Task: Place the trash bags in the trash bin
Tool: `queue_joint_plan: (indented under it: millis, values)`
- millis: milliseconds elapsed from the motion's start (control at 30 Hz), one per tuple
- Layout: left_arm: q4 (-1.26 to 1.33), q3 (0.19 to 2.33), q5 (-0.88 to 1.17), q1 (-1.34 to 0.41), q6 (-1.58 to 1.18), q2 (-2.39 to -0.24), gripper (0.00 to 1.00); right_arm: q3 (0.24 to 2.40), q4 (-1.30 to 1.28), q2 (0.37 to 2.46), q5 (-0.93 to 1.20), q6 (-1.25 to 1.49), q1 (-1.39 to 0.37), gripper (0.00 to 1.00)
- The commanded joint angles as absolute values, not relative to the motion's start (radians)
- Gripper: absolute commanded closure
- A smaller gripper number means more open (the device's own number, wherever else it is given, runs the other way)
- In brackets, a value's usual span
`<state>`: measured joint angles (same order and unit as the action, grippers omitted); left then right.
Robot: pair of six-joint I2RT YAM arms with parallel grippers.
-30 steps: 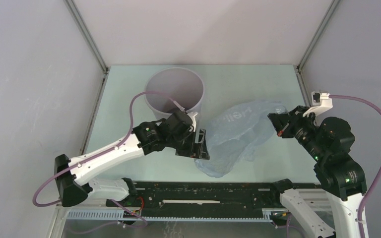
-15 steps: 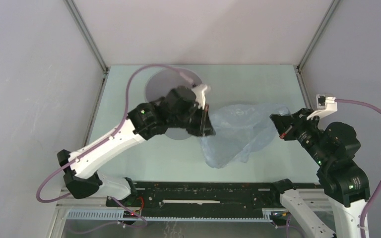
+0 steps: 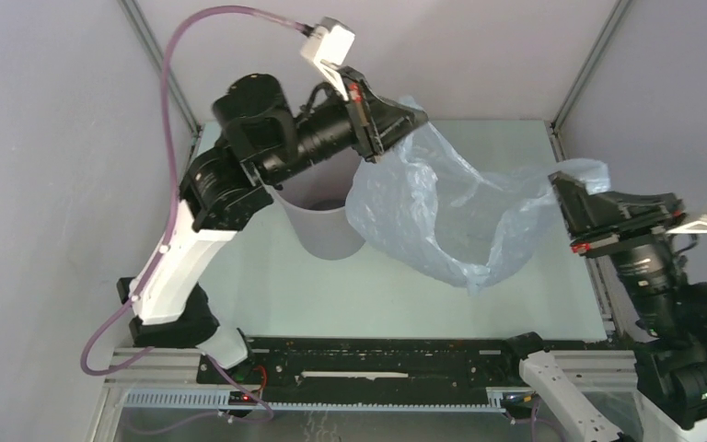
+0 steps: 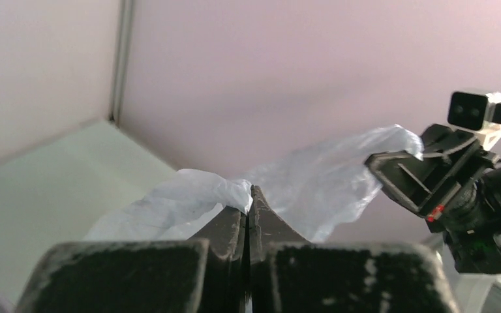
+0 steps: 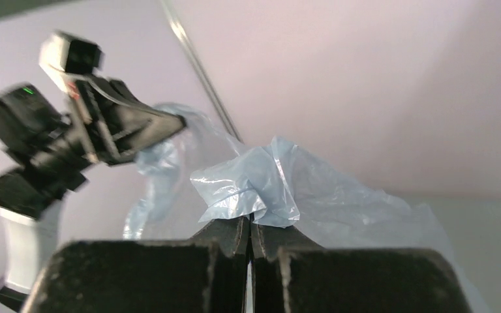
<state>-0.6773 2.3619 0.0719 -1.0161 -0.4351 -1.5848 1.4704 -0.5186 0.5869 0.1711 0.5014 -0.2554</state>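
Note:
A translucent pale blue trash bag (image 3: 442, 212) hangs stretched in the air between both grippers, sagging at its middle. My left gripper (image 3: 403, 120) is raised high at the back and is shut on the bag's left edge (image 4: 222, 190). On the right, my right gripper (image 3: 563, 184) is shut on the bag's other edge (image 5: 261, 186). The grey round trash bin (image 3: 322, 230) stands on the table under the left arm; the arm hides most of its rim. The bag's lower left part hangs just right of the bin.
Grey enclosure walls with metal corner posts (image 3: 161, 64) close in the pale green table (image 3: 267, 285). A black rail (image 3: 377, 359) runs along the near edge between the arm bases. The purple cable (image 3: 230, 14) loops above the left arm.
The left gripper shut on the bag's edge, then rose up and back past the bin. The right gripper lifted too, and the bag came off the table and spread between them.

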Motion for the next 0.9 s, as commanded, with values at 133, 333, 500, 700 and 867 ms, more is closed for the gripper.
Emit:
queue_joint_plan:
  millis: [133,333,500,700,867]
  values:
    - [-0.403,2.349,-0.206,-1.017,-0.211,-1.373,1.00,1.632,-0.138,0.815,0.375,0.702,-0.253,1.00]
    - [-0.389,2.289,-0.484,-1.017,-0.045,-1.262,1.00,1.738,0.027,1.062,0.453,0.882,-0.344,1.00]
    - [-0.330,2.127,-0.604,-0.949,-0.018,-1.163,1.00,1.806,0.073,1.196,0.422,0.883,-0.471,1.00]
    - [-0.382,2.045,-0.447,-0.713,-0.196,-1.156,1.00,1.796,0.059,1.266,0.398,0.896,-0.485,1.00]
    - [-0.454,2.186,-0.254,-0.630,-0.288,-1.294,1.00,1.789,-0.140,1.258,0.344,0.829,-0.444,1.00]
